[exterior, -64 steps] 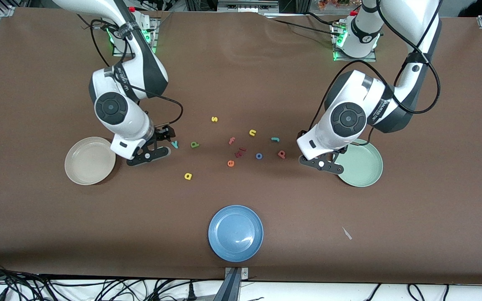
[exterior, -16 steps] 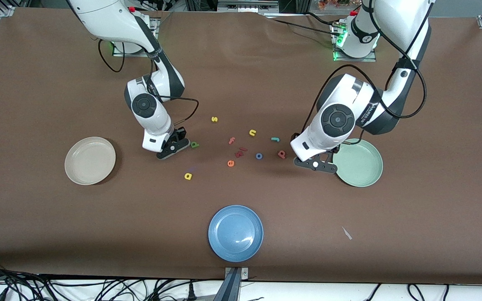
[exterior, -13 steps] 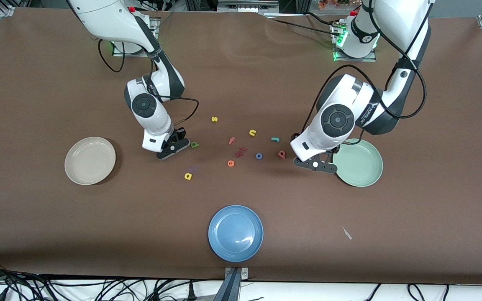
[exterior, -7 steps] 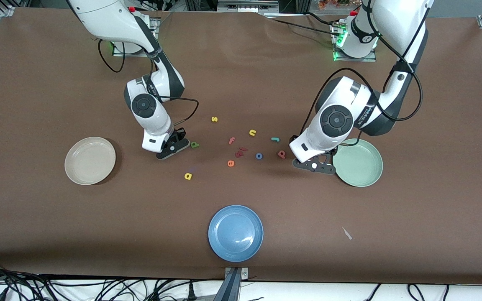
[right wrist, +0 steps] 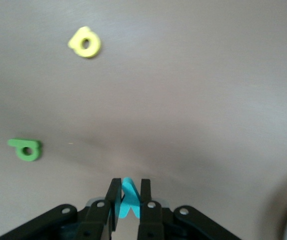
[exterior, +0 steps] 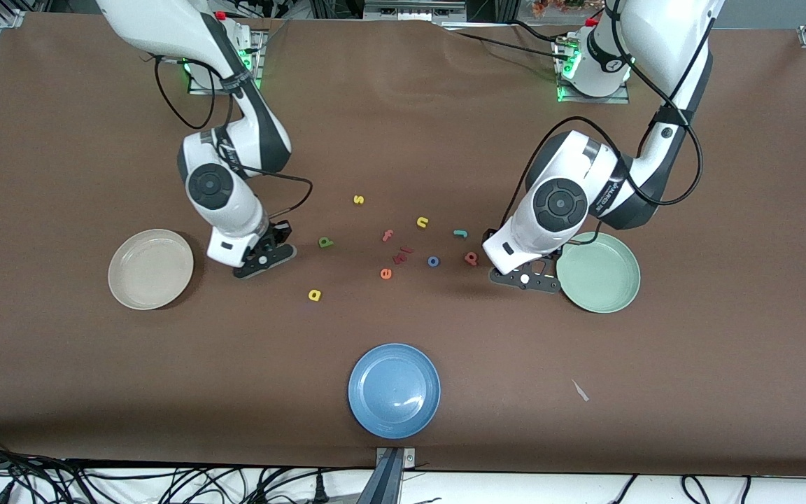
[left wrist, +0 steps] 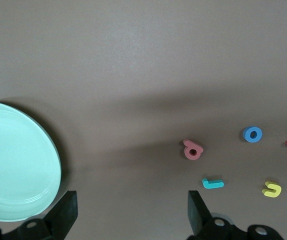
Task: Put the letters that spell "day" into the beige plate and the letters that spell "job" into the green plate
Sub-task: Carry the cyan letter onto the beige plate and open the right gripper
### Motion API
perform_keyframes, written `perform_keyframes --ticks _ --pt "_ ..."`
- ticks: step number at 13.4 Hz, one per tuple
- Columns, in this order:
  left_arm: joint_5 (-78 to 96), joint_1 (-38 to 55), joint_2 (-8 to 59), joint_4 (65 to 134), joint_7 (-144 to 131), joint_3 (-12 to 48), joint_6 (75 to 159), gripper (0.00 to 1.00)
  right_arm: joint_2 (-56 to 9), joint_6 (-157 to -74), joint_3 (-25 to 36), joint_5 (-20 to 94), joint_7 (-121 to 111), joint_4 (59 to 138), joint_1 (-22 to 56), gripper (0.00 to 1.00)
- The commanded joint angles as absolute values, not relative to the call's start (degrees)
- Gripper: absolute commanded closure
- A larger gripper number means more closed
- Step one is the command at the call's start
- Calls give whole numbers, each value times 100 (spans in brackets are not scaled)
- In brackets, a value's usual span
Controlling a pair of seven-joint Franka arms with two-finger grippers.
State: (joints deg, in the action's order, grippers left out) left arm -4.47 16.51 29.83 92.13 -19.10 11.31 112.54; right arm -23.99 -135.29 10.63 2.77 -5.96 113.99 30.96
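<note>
**Desk:** What are you seeing on the right arm?

**Me:** I have the right gripper up over the bare bench, between the beige plate and the green d. Its fingers are clenched on the teal y, which stands pinched between them in the right wrist view. The yellow a lies nearer to the front camera than the green d, and the beige plate has nothing in it.

**Desk:** And the left arm?

**Me:** I see the left gripper high over the bench just beside the green plate, on the side toward the letters. Its fingers are spread wide and hold nothing. The pink-red b sits close to it, with the blue o next along toward the right arm's end, and the teal j farther from the front camera than both. The green plate holds nothing.

**Desk:** Anything else on the bench?

**Me:** A yellow s, a yellow n, a pink f, an orange e, and a blue plate nearest the front camera.
</note>
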Motion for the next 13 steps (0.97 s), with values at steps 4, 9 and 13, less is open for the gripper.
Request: perform_keyframes --ticks 4,9,13 --pt "-492 1688 2936 9281 -2004 1107 11338 4 -2127 -13044 1738 360 -571 11435 3085 100" --pt "-492 1696 2944 9281 -2013 1107 11355 7 -2127 -12973 2442 360 -615 11452 3041 100" --pt "-492 1696 2944 9290 -2013 1107 11355 6 -2223 -12981 2487 352 -746 11435 2436 100"
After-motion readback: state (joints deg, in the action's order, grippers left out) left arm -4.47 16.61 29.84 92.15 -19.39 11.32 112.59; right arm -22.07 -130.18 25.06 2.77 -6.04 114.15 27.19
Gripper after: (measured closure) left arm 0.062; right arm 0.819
